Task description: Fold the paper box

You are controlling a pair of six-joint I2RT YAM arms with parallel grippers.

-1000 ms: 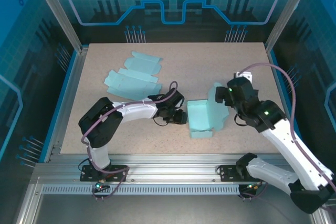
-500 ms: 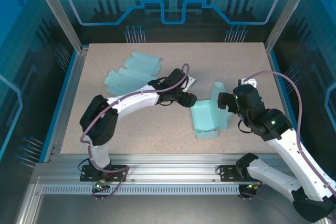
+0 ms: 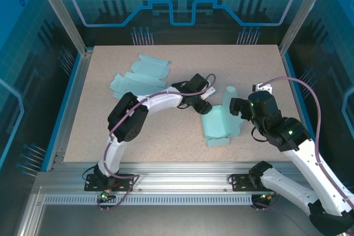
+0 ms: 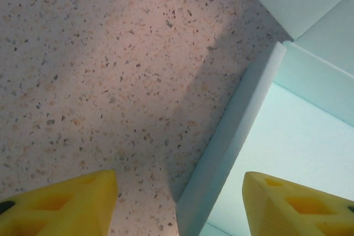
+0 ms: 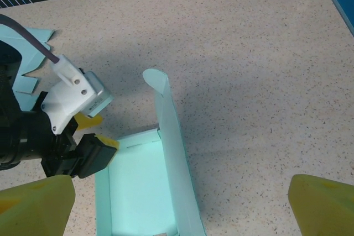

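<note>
The partly folded light teal paper box [image 3: 220, 124] lies open-topped at the table's middle right, with a tall curled flap [image 3: 228, 96] standing on its right side. My left gripper [image 3: 202, 106] is open at the box's far-left corner. In the left wrist view its yellow fingertips [image 4: 61, 203] straddle the box's far wall, one outside over the table, one over the box floor, the left gripper [image 4: 180, 209] not touching it. My right gripper [image 3: 237, 108] is open beside the flap. In the right wrist view the right gripper [image 5: 180, 214] hangs wide above the box [image 5: 138, 189] and flap [image 5: 171, 136].
Several flat teal box blanks [image 3: 141, 77] lie at the back left, their edge also showing as blanks [image 5: 27, 62] in the right wrist view. The speckled table [image 3: 110, 131] is bordered by a blue frame and metal rail.
My left arm swung away from the box's left side and reached farther right to its far-left corner. The box slid slightly right. My right gripper shifted a little beside the flap.
</note>
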